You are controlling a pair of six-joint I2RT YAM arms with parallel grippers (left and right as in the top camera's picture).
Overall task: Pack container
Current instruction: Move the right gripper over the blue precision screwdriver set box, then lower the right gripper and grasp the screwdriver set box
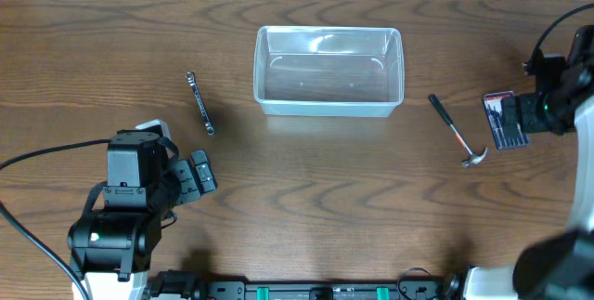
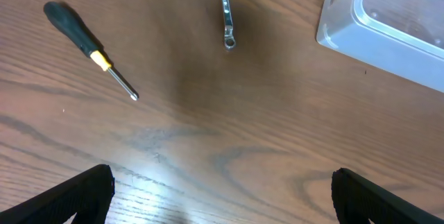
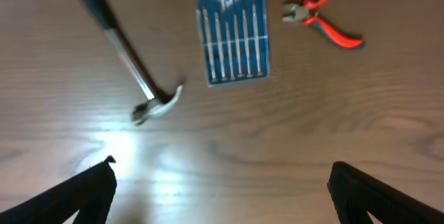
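Observation:
The container (image 1: 329,107) is a clear, empty plastic tub at the back middle of the table; its corner shows in the left wrist view (image 2: 347,33). A wrench (image 1: 200,103) (image 2: 225,9) lies to its left. A green-handled screwdriver (image 2: 87,44) lies further left, hidden under the arm in the overhead view. A hammer (image 1: 457,131) (image 3: 125,50) lies to the tub's right, next to a blue pack of small screwdrivers (image 1: 504,119) (image 3: 232,33). My left gripper (image 1: 195,176) (image 2: 222,182) is open and empty, short of the wrench. My right gripper (image 1: 524,111) (image 3: 222,182) is open and empty above the pack.
Red-handled pliers (image 3: 326,19) lie beyond the blue pack, out of sight in the overhead view. A black cable (image 1: 46,151) runs from the left arm over the table's left side. The table's back edge is just behind the tub.

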